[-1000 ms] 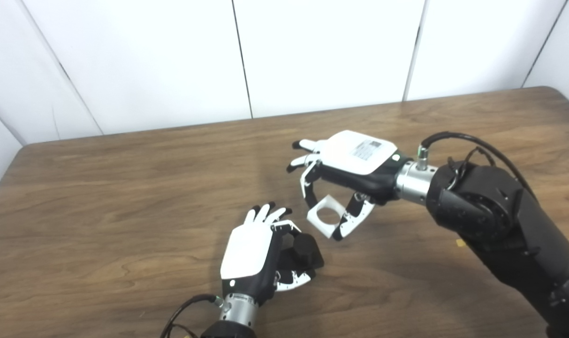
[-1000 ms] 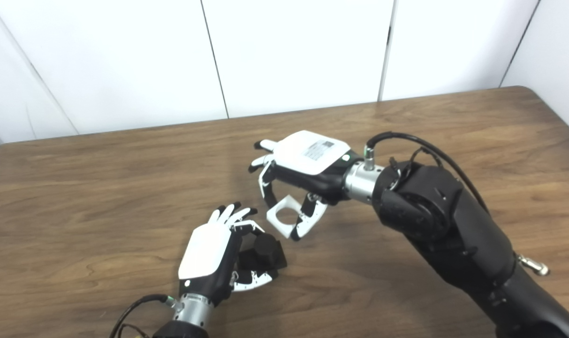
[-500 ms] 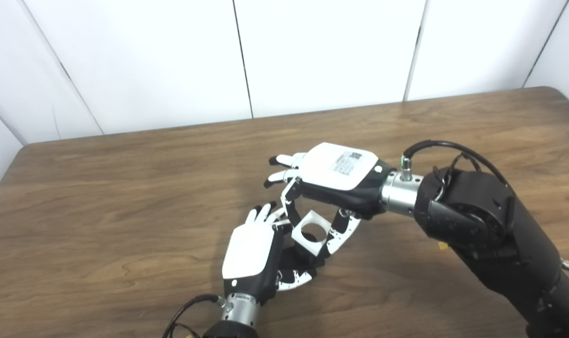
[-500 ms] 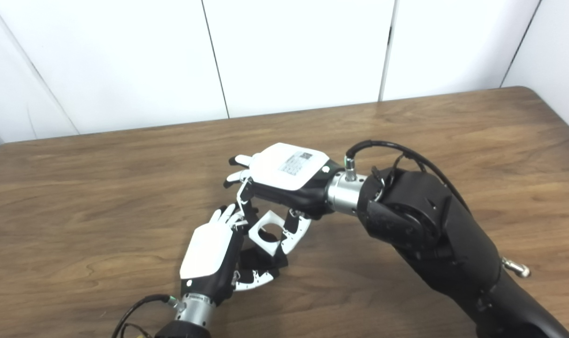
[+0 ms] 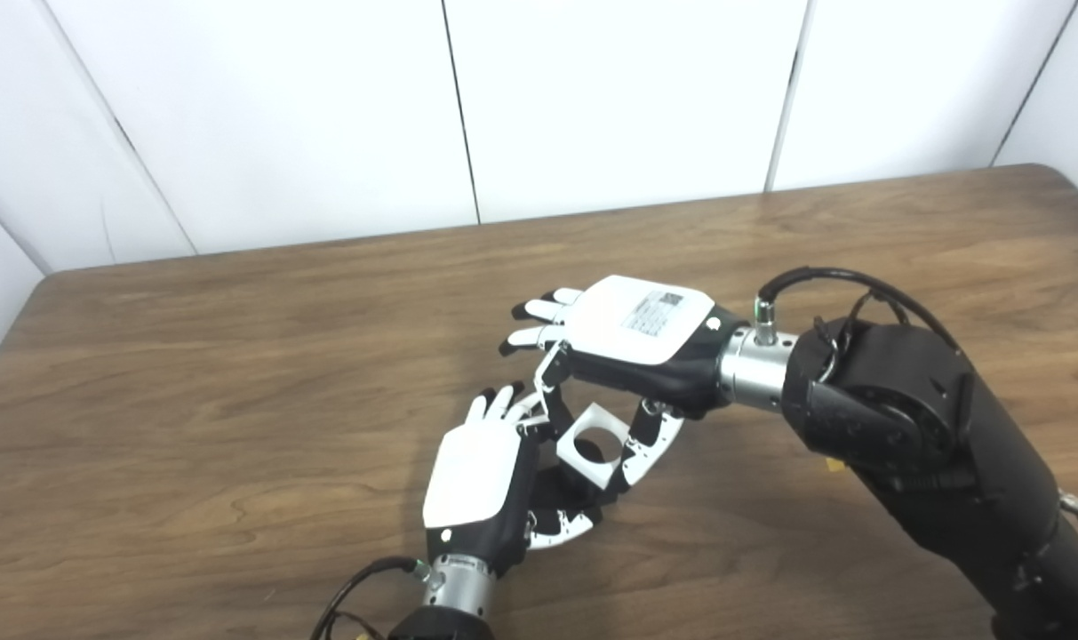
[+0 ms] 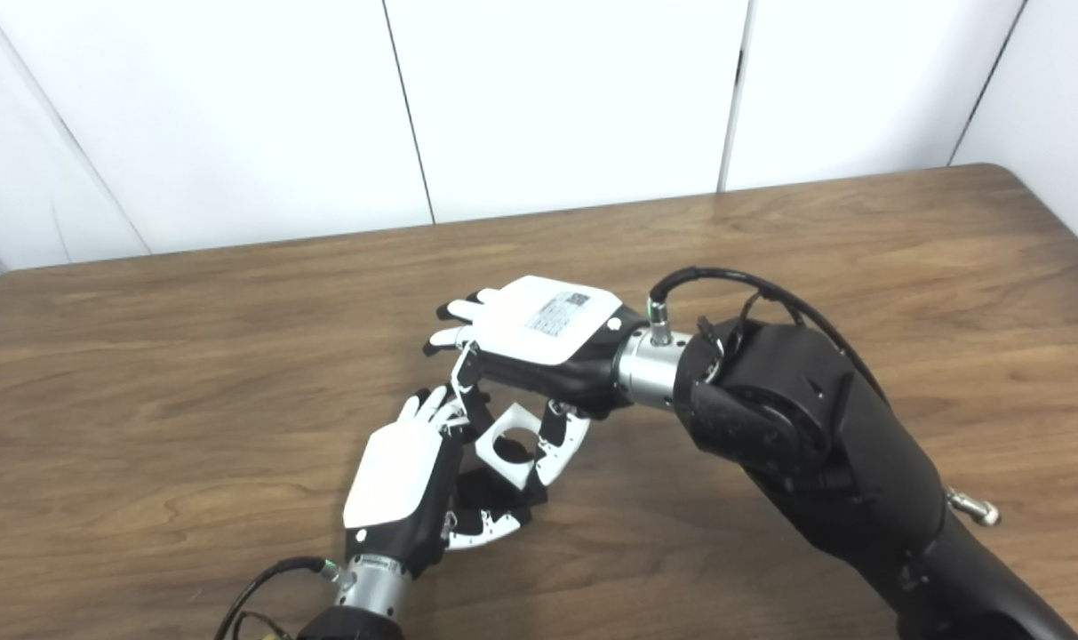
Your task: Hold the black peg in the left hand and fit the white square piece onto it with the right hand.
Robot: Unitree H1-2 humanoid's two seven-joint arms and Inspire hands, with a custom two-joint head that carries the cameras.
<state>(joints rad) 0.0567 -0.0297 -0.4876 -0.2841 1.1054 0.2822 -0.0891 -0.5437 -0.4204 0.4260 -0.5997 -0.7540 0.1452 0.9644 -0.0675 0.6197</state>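
Note:
My left hand point(image 5: 478, 484) is shut on the black peg point(image 5: 563, 492), holding it just above the wooden table near the front centre. My right hand point(image 5: 632, 342) is shut on the white square piece point(image 5: 594, 444), pinched between thumb and fingers. The piece has a round hole and sits directly over the peg, touching or almost touching its top. The peg's top is partly hidden behind the white piece. In the right eye view the piece point(image 6: 514, 444) and left hand point(image 6: 396, 489) show the same arrangement.
The wooden table point(image 5: 192, 373) stretches to the left, back and right, ending at white wall panels point(image 5: 592, 98). My bulky black right forearm point(image 5: 921, 444) crosses the right front of the table.
My right hand moved left and towards me with the white piece, from apart from the peg to directly over it. In the last half second it shifted slightly. The left hand stayed put.

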